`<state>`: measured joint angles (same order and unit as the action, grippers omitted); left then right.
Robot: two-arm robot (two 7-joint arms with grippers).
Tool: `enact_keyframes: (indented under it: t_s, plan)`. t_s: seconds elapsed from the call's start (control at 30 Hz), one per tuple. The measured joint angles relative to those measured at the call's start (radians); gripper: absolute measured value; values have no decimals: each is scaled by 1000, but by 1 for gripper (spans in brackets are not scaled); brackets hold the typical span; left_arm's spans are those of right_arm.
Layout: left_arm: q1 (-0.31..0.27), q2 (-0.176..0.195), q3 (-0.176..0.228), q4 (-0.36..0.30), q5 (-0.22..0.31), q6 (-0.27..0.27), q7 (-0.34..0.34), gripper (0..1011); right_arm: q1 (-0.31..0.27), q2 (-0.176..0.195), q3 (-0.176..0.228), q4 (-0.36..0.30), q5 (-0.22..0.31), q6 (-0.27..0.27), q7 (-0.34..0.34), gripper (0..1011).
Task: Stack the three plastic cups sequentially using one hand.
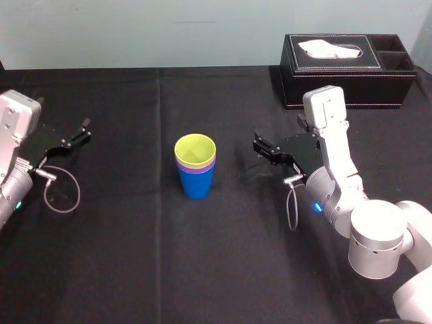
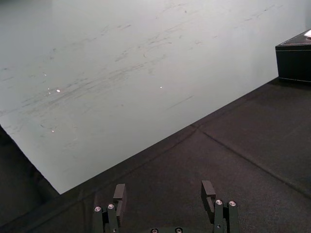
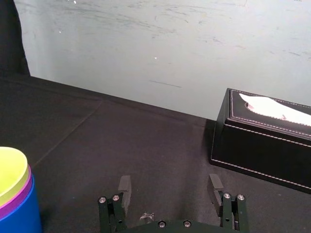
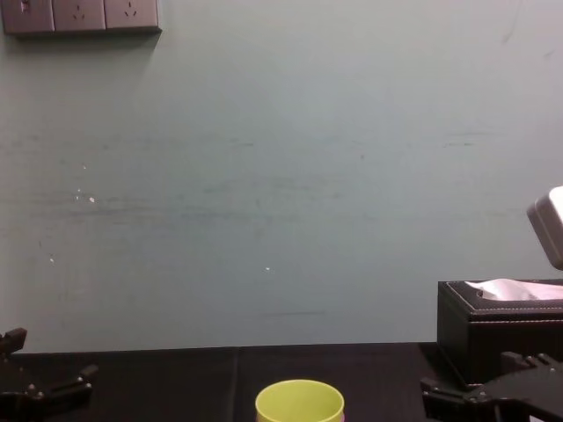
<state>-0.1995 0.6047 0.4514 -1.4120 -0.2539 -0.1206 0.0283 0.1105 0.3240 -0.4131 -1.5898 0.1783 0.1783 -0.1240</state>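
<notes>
From the head view, the three plastic cups (image 1: 196,169) stand upright in one pile on the tabletop (image 1: 135,256), lime on top. The right claw (image 1: 257,142) is just right of the pile, spread and empty, and the left claw (image 1: 86,130) is far off on its left. The wrist views show both claws spread, with the pile outside the right claw's fingers (image 3: 124,184), and from the chest view I can read no words on the cups.

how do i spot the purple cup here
Find the black table; near its middle stands one stack of cups. The purple cup is the thin band between the lime cup nested on top and the blue cup underneath.
</notes>
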Motion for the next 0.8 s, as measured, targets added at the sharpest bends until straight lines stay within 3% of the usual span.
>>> enact_keyframes:
  t_s: [0.8]
  plan:
    - [0, 0, 0, 0, 0, 0, 0, 1010, 2, 0, -1, -1, 0, 1, -3, 1003]
